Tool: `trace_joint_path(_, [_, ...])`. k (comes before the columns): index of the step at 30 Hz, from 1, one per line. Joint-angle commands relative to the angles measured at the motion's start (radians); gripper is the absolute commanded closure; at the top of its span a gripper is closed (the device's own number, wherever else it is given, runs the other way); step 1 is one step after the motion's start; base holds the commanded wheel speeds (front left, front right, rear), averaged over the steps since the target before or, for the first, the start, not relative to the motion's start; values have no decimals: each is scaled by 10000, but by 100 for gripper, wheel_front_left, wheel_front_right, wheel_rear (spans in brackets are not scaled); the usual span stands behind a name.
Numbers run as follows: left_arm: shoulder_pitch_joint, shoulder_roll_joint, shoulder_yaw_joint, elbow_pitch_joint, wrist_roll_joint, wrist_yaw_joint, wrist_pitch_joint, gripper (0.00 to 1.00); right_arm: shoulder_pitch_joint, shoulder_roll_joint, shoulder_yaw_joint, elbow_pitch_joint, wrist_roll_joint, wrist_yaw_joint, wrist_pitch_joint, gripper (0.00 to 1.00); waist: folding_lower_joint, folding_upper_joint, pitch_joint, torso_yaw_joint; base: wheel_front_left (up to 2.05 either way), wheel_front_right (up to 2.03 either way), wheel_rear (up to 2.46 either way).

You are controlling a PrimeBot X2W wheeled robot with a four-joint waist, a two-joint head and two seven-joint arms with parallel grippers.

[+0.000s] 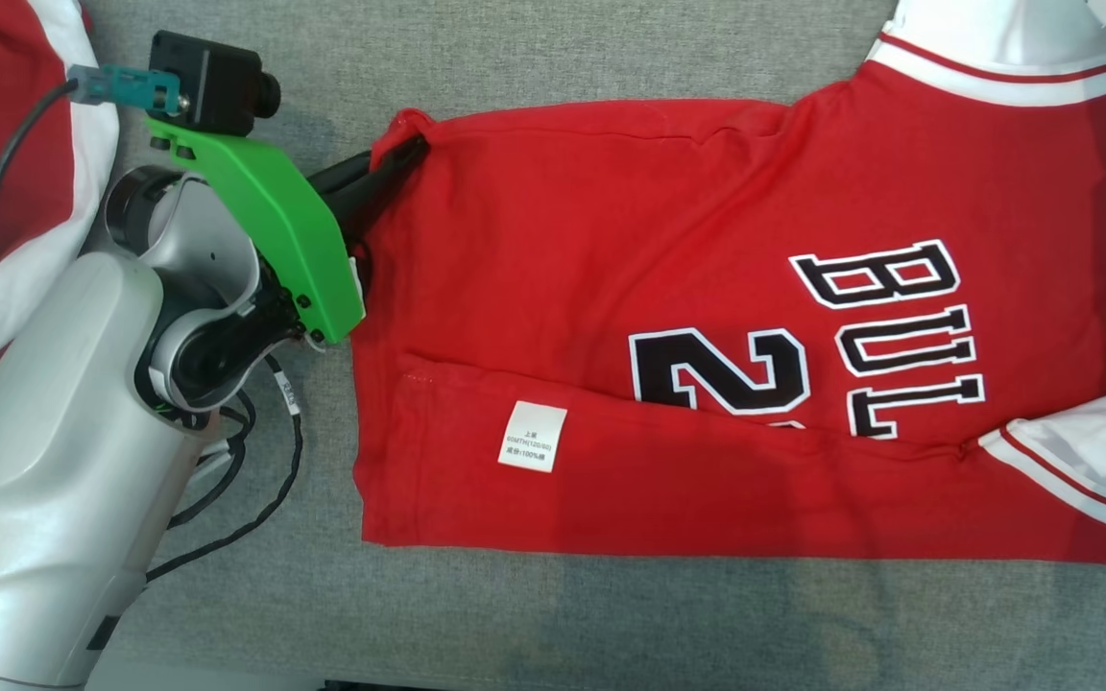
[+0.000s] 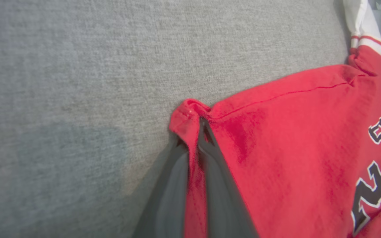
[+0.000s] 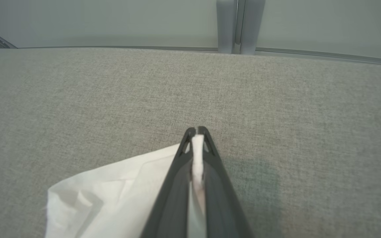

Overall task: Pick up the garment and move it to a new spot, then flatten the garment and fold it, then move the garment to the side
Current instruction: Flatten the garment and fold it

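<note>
The garment (image 1: 668,288) is a red jersey with white trim and black lettering, spread sideways over the grey cloth surface, its lower edge folded up with a white care label showing. My left gripper (image 1: 404,152) is shut on the jersey's far left hem corner. In the left wrist view that red corner (image 2: 190,115) bunches between the dark fingers of the left gripper (image 2: 201,123). In the right wrist view my right gripper (image 3: 197,130) is shut on a white part of the garment (image 3: 111,188), pinched between its tips.
Another red and white garment (image 1: 6,144) lies at the left edge, behind my left arm (image 1: 83,432). The grey cloth surface (image 1: 611,624) stretches bare in front of the jersey. Its far edge and a metal post (image 3: 236,26) appear beyond the right gripper.
</note>
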Motion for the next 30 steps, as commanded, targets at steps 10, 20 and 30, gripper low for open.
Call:
trace_joint_path(10, [784, 244, 222, 443, 788, 152, -1980, 100, 925, -39, 268, -1089, 1076, -3, -1288, 100, 0, 0, -553, -274, 0, 0, 0])
trace_joint_path(20, [1961, 518, 672, -24, 1013, 234, -3647, 100, 3059, -391, -693, -2776, 2075, -2, -2226, 100, 0, 0, -1380, -672, 0, 0, 0])
trace_joint_path(30, [2751, 673, 628, -486, 1130, 342, -4105, 100, 4724, -97, -973, -3938, 2506, -2, -2617, 100, 0, 0, -2063, -1012, 0, 0, 0])
